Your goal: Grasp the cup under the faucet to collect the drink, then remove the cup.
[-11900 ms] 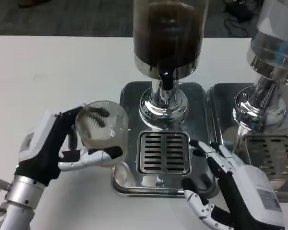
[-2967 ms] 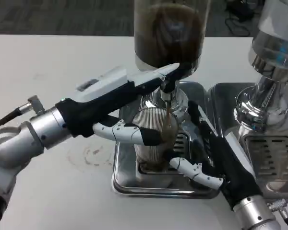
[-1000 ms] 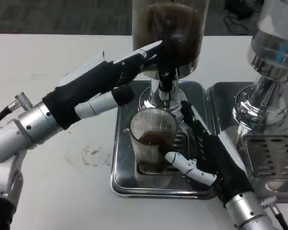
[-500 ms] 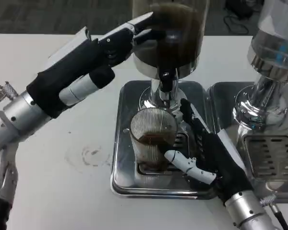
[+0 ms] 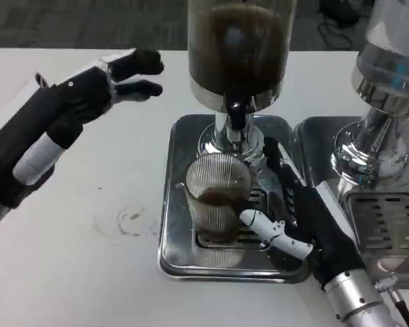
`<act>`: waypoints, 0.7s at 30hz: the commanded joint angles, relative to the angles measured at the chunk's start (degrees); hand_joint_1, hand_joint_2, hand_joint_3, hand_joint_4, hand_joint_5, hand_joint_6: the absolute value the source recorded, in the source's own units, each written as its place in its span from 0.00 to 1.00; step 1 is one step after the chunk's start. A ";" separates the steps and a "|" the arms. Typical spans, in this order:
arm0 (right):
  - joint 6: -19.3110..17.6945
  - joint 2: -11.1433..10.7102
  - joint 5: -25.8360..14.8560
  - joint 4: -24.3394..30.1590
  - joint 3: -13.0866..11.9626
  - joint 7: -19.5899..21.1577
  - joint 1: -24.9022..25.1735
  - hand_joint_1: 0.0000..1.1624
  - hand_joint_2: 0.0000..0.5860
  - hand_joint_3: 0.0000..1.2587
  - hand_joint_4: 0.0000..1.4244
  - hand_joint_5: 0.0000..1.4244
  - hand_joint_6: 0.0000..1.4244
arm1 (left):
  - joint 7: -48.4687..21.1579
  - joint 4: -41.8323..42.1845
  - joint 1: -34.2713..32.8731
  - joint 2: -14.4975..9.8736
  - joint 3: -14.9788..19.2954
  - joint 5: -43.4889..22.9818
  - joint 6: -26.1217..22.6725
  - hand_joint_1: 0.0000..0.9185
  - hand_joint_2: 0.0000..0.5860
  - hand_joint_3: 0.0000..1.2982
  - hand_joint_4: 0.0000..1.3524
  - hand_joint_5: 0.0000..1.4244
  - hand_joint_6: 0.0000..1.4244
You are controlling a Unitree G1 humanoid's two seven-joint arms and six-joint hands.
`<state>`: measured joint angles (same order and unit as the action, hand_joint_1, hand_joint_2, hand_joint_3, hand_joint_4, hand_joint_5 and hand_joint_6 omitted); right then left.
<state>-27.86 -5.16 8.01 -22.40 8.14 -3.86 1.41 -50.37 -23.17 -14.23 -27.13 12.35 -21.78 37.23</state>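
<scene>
I see my right hand open beside the ribbed cup on the silver tray, brown drink in the cup's bottom, the faucet just above it, my left hand open in the air, fingers spread, holding nothing

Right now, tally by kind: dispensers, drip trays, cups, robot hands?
Dispensers: 2 (dark-drink dispenser, second dispenser)
Drip trays: 2 (tray, second tray)
Cups: 1 (cup)
Robot hands: 2 (left robot hand, right robot hand)
Total: 7
</scene>
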 commanded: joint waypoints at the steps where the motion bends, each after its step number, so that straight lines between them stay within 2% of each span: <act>1: -1.21 -0.45 0.30 -0.58 -0.30 0.07 0.18 0.51 0.40 0.00 0.00 0.00 0.00 | 1.75 -5.32 1.52 -1.65 0.75 3.95 2.79 0.00 0.11 0.17 0.14 0.19 0.16; 10: -0.67 -0.45 0.64 -1.53 0.23 -0.53 0.89 0.51 0.39 0.00 0.00 0.00 0.00 | 3.65 -12.18 1.57 -1.59 -0.15 7.91 5.51 0.00 0.11 0.17 0.14 0.19 0.16; 21: -1.84 1.31 1.86 -5.99 0.80 1.17 3.57 0.51 0.38 0.00 0.00 0.00 0.00 | 4.86 -16.57 2.24 -2.12 -0.50 10.02 7.75 0.00 0.13 0.17 0.13 0.20 0.17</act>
<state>-28.63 -4.53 9.38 -27.15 8.60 -3.31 3.75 -46.14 -39.02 -12.92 -28.37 12.28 -12.73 43.85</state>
